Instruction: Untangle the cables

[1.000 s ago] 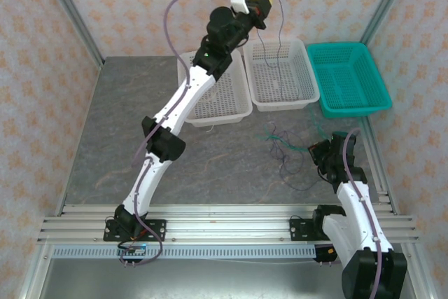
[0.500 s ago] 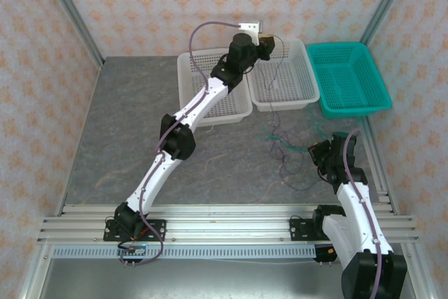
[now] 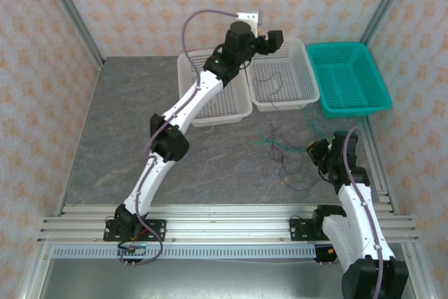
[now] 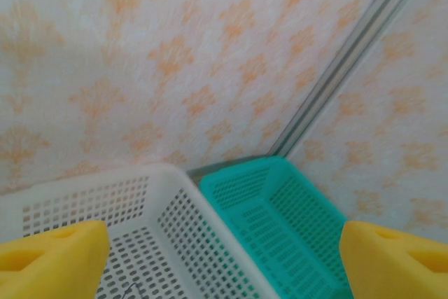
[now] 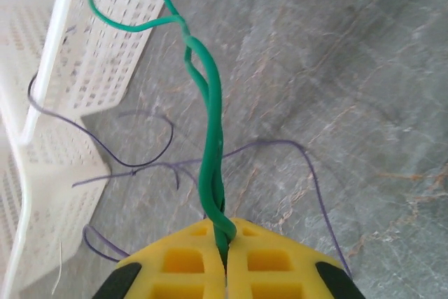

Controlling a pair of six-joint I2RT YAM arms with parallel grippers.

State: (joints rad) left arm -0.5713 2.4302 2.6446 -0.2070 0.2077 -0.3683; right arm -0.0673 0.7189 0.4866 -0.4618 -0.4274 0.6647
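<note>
Nearest, at four o'clock on the table point(image 3: 126, 124): right gripper point(image 3: 318, 150), pads pressed flat together on the green cable point(image 5: 210, 124), pinched as a twisted double strand leading off toward twelve. Just at its nine o'clock, loose on the stone-patterned top: the remaining tangle point(image 3: 283, 148), green looped among thin purple cables point(image 5: 140, 166).

Farther out, at one o'clock: middle white basket point(image 3: 283, 105), with a thin wire point(image 3: 269, 87) lying slack on its mesh floor. Above that basket: left gripper point(image 3: 269, 38), yellow fingers point(image 4: 52, 260) spread wide, nothing between them.

Shut a second ago, with that same wire hanging from it over the basket. Opened since, and the wire dropped in.

Judged from that: one strand partly in the basket but not yet freed, green and purple not yet parted. Probably next: back down to the tangle for another strand, pulling against the right-hand anchor.

Farthest right, at two o'clock: teal basket point(image 3: 353, 108).
</note>
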